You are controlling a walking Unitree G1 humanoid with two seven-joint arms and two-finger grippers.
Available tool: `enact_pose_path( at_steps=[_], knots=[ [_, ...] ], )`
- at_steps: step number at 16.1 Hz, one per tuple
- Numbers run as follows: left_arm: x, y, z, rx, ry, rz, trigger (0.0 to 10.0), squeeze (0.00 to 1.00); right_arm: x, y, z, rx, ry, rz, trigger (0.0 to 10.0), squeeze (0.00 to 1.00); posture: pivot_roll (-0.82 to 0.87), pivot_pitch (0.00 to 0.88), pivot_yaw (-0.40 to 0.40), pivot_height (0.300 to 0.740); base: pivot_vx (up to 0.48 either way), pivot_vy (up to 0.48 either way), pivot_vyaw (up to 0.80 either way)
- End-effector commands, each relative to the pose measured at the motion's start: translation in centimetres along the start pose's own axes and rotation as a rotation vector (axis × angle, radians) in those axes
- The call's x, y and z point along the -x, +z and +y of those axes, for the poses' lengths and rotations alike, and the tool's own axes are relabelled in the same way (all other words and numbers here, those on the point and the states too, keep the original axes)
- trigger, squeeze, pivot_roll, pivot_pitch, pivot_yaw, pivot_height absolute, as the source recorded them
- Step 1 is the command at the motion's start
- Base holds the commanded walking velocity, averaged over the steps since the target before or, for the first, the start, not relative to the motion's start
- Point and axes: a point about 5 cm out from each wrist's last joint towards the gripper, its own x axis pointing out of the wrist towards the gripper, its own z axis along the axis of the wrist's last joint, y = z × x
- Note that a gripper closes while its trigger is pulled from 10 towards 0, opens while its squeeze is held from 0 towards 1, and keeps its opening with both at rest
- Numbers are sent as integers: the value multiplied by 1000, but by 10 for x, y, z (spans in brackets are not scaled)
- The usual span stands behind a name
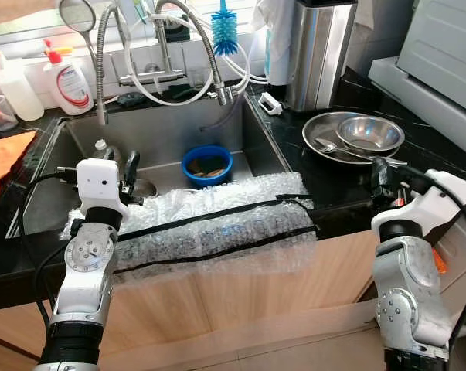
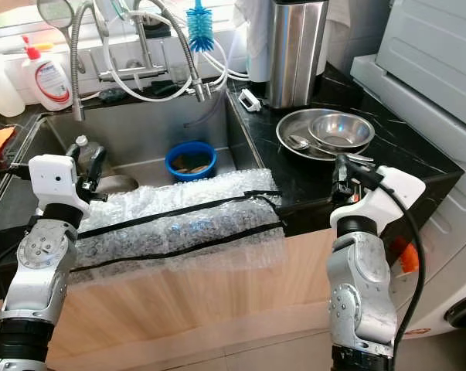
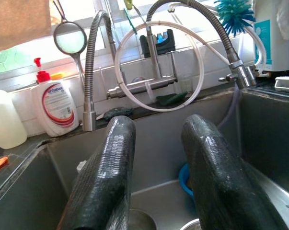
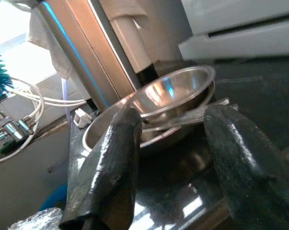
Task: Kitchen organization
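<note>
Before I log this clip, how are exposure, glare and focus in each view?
Left eye view: window strip at top blown out, the round blue plastic bowl in the sink sharp. Left wrist view: bright backlit window, open left tool near and soft. Right wrist view: open right tool blurred, blue glare streak on the tall steel canister.

My arms: silver metal, round jointed segments with small screws; black collars low on the forearms
My wrists: white boxy housings
My cables: black, looping from each wrist down the arm
My left pincer [image 3: 156, 179]: two long black fingers, finely textured, glossy
My right pincer [image 4: 175, 167]: same black pair, shiny
</note>
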Motion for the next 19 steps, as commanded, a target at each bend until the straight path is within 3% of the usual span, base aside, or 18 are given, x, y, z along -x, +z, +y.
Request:
enact_pose_path(
  at_steps=[1, 6, 7, 9, 10, 11, 19],
  knots=[
    [-1, 1, 2, -14, -6, -6, 10000, 0, -3, 0, 3, -27, -4, 13, 10000, 0, -174, 0, 81, 740, 0, 0, 0],
    [-1, 2, 1, -25, -13, -10, 10000, 0, -5, -7, 0, -171, -39, 78, 10000, 0, -170, 0, 82, 740, 0, 0, 0],
    [-1, 2, 0, -24, -17, -10, 10000, 0, -7, -8, -2, -250, -50, 87, 10000, 1000, -172, 0, 84, 740, 0, 0, 0],
    [-1, 2, -2, -28, -24, -12, 10000, 0, -11, -6, -3, -281, -72, 87, 10000, 1000, -172, 0, 84, 740, 0, 0, 0],
    [-1, 3, -3, -30, -27, -13, 10000, 0, -14, -6, -6, -294, -92, 90, 10000, 922, -171, 0, 85, 740, 0, 0, 0],
    [-2, 3, -3, -34, -30, -15, 10000, 0, -17, -5, -6, -291, -92, 88, 10000, 0, -168, 0, 86, 740, 0, 0, 0],
    [-2, 3, -4, -56, -42, -18, 10000, 0, -33, 5, -7, -307, -113, 45, 10000, 0, -162, 0, 90, 740, 0, 0, 0]
  ],
)
